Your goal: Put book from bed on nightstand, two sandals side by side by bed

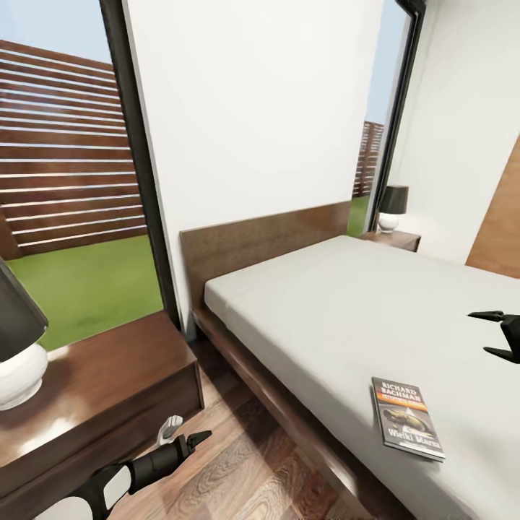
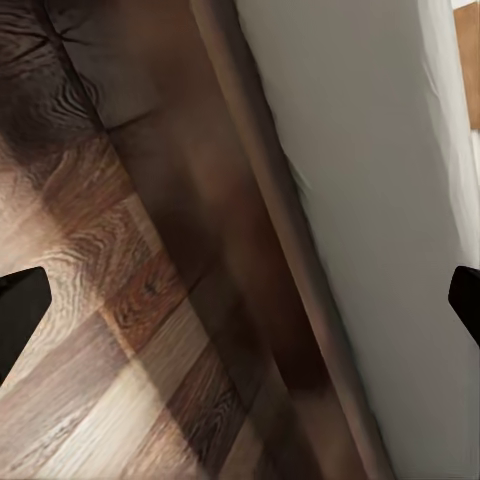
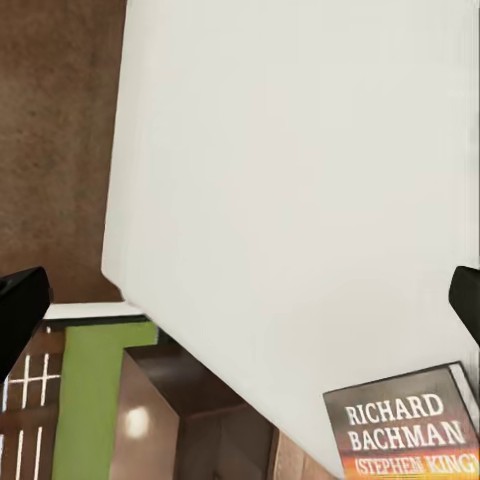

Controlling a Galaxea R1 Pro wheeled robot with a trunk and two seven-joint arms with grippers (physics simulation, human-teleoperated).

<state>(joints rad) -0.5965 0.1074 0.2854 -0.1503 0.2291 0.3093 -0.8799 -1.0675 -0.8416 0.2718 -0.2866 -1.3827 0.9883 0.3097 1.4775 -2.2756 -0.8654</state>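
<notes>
The bed (image 1: 339, 303) with its grey mattress fills the right of the head view, dark headboard against the white wall. A nightstand (image 1: 108, 375) stands at its near side, carrying a lamp (image 1: 18, 347); a second nightstand (image 1: 393, 238) sits at the far side. The book (image 1: 406, 417) lies flat on the mattress near the bed's near edge. The right gripper (image 1: 491, 334) hovers above the mattress, fingers spread apart and empty. The left gripper (image 1: 189, 432) hangs low over the wood floor (image 1: 231, 469) between nightstand and bed, fingers also apart

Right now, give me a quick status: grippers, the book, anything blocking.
Right gripper open above the bed, empty. Left gripper low over the floor beside the near nightstand, open, empty. Book flat on the mattress near the edge. Nothing blocking it.
</notes>
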